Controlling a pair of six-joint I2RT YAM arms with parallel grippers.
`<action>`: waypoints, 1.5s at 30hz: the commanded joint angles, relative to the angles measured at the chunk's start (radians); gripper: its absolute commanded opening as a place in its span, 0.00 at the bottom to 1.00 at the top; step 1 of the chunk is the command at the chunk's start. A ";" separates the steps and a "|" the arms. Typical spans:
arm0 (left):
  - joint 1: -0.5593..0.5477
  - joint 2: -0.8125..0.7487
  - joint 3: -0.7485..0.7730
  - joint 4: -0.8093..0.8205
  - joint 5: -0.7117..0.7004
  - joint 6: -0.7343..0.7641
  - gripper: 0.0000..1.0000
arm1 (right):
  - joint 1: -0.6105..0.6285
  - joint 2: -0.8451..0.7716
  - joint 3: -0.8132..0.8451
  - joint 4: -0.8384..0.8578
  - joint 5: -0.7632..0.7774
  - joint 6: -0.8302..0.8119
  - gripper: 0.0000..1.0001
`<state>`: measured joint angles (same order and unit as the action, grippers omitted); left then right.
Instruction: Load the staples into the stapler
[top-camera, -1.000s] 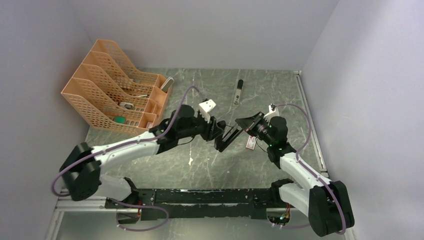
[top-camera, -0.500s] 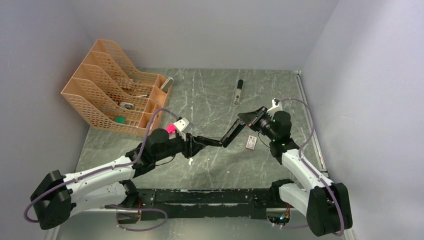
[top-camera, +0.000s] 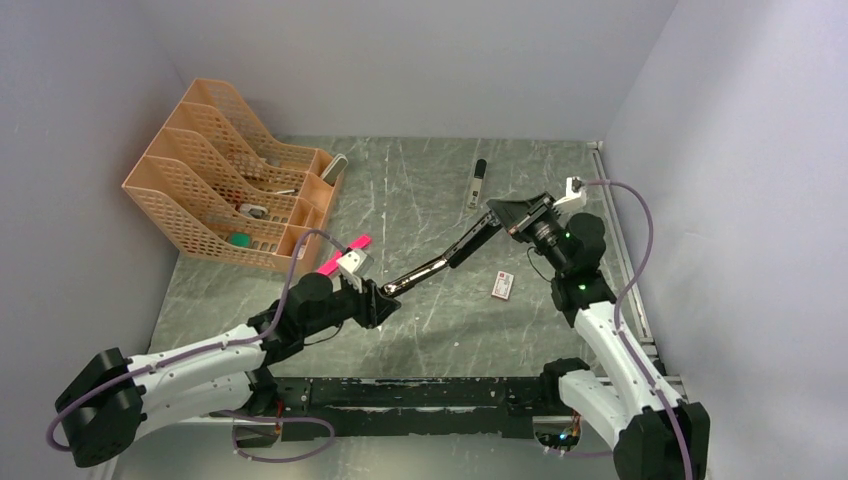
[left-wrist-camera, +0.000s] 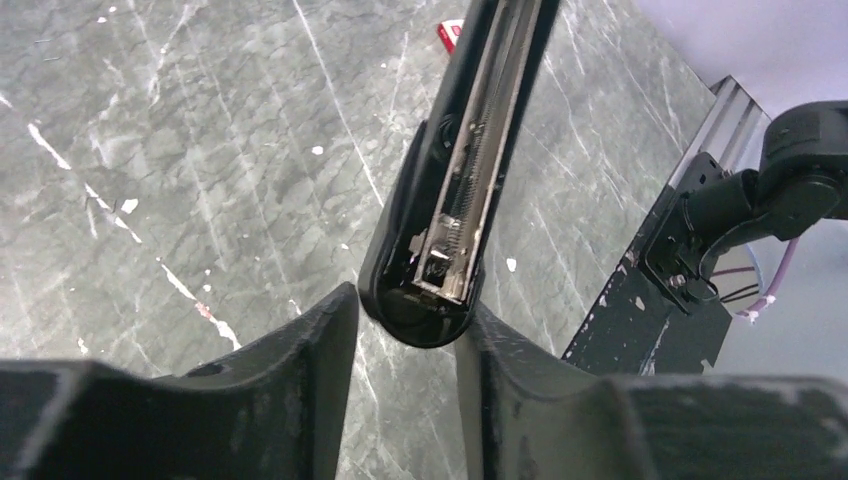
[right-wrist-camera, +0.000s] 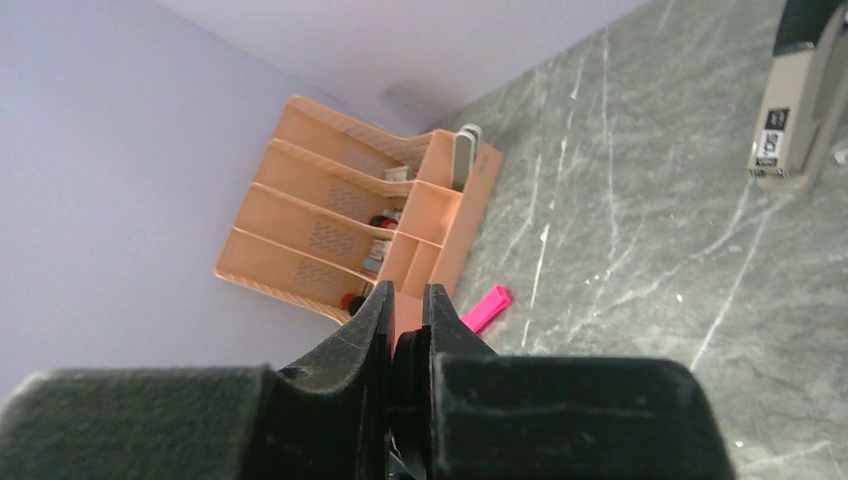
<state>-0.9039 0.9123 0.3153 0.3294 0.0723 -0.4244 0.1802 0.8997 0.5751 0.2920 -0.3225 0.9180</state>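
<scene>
Stapler, unfolded along a lower-left-to-upper-right axis, is clamped at each end by the left fingers and right fingers, the box of staples lying nearer the latter.

Upper left, a peach-orange perforated organiser. The tabletop is grey-green marble, white-veined. Centre: black stapler with silver rail, bright pink piece, white red-printed box.
</scene>
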 joint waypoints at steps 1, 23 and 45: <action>0.010 -0.033 -0.017 -0.009 -0.065 -0.040 0.49 | -0.009 -0.058 0.066 0.030 0.006 0.047 0.00; 0.003 0.089 0.217 0.162 0.101 0.311 0.68 | -0.010 -0.075 0.025 0.038 -0.049 0.072 0.00; -0.039 0.425 0.412 0.208 0.272 0.478 0.68 | -0.010 -0.071 0.016 0.066 -0.114 0.083 0.00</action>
<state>-0.9344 1.2995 0.6781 0.4789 0.2958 0.0330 0.1776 0.8379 0.5938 0.2836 -0.4160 0.9543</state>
